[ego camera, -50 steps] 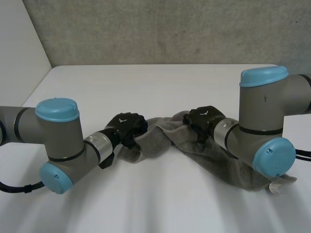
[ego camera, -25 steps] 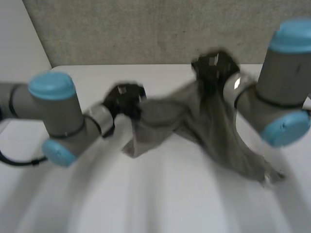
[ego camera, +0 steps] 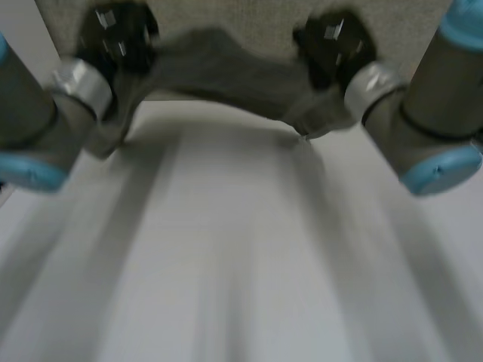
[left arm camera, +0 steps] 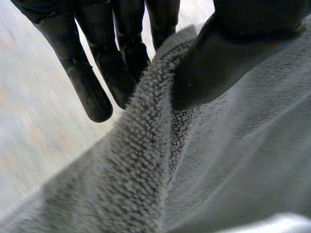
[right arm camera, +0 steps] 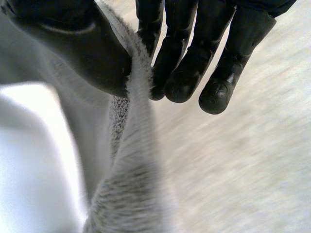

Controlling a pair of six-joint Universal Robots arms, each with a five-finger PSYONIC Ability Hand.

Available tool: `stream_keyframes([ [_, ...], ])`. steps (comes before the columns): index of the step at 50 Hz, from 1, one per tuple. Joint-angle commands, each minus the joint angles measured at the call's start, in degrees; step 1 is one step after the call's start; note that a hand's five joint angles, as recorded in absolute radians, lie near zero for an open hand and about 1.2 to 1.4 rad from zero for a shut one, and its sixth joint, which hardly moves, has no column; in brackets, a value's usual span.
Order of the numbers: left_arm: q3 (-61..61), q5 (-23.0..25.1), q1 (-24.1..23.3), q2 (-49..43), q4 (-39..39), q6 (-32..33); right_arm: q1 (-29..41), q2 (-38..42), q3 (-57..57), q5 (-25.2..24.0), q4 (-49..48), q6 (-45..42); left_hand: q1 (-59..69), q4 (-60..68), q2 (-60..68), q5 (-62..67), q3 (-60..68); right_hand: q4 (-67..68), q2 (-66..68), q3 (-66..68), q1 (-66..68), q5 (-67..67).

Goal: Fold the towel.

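The grey tube-shaped left arm (ego camera: 23, 113) and right arm (ego camera: 430, 105) are carrying light-blue caps (ego camera: 441, 170) and silver wrist rings (ego camera: 368, 81). The matte black left hand (ego camera: 117, 34) and right hand (ego camera: 332, 41) are showing thick rounded fingers (left arm camera: 90, 92).

Your left robot hand (ego camera: 117, 38) sits high at 11 o'clock, your right robot hand (ego camera: 332, 41) at 1 o'clock; each pinches the towel (ego camera: 219, 64) between thumb and fingers.

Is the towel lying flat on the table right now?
No, the towel hangs stretched between the left hand and the right hand, lifted above the table.
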Motion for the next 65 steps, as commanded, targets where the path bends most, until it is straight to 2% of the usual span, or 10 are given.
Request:
stream_keyframes([
  [1,-21.35,6.71,1.46,-0.34,4.85,0.5,-0.64,-0.07,12.18,-4.52,1.09,-2.06,6.9,2.16,2.97,3.34,3.11,3.12,3.82,3.71,3.68,3.28],
  [4,-24.19,7.51,1.99,-0.42,5.65,1.29,-0.9,-0.77,16.66,-4.78,1.53,-4.34,6.9,2.16,2.97,3.34,3.11,3.12,3.82,3.71,3.68,3.28],
  [9,-30.51,8.04,5.5,-0.42,7.58,11.46,-1.52,-2.79,22.28,-4.34,1.44,-6.89,6.9,2.16,2.97,3.34,3.11,3.12,3.82,3.71,3.68,3.28],
  [12,-31.05,8.04,6.38,-0.69,7.94,14.65,-1.78,-4.81,25.18,-4.61,0.92,-6.19,6.9,2.16,2.97,3.34,3.11,3.12,3.82,3.71,3.68,3.28],
  [14,-31.49,7.78,7.0,-1.65,8.81,20.51,-1.61,-5.87,27.28,-4.34,0.92,-6.01,-12.15,-16.9,-16.09,-15.71,-15.95,3.12,3.82,3.71,3.68,3.28],
  [19,-31.4,7.34,7.26,-6.04,11.62,25.01,-1.96,-5.78,29.22,-4.26,0.48,-5.92,-26.83,-31.57,-30.77,-30.39,-30.63,3.12,3.82,3.71,3.68,3.28],
  [27,-31.31,4.53,7.53,-8.34,11.72,25.64,-3.89,-5.17,29.93,-3.99,-1.37,-4.26,-41.32,-46.06,-45.26,-44.88,-45.12,3.12,3.82,3.71,3.68,3.28],
  [38,-32.27,0.22,8.23,-4.03,12.24,24.85,-7.23,-5.25,30.02,-2.32,-3.91,3.3,-48.06,-52.8,-52.0,-51.62,-51.86,3.12,3.82,3.71,3.68,3.28],
  [55,-34.74,0.57,8.14,-1.22,12.42,24.15,-7.23,-3.76,31.16,-2.41,-4.88,4.89,-46.9,-51.65,-50.84,-50.46,-50.7,3.12,3.82,3.71,3.68,3.28],
  [65,-35.62,0.83,7.18,-1.13,11.8,24.41,-7.85,-3.15,31.16,-2.5,-5.85,6.47,-60.19,-64.93,-64.13,-63.75,-63.99,3.12,3.82,3.71,3.68,3.28],
])
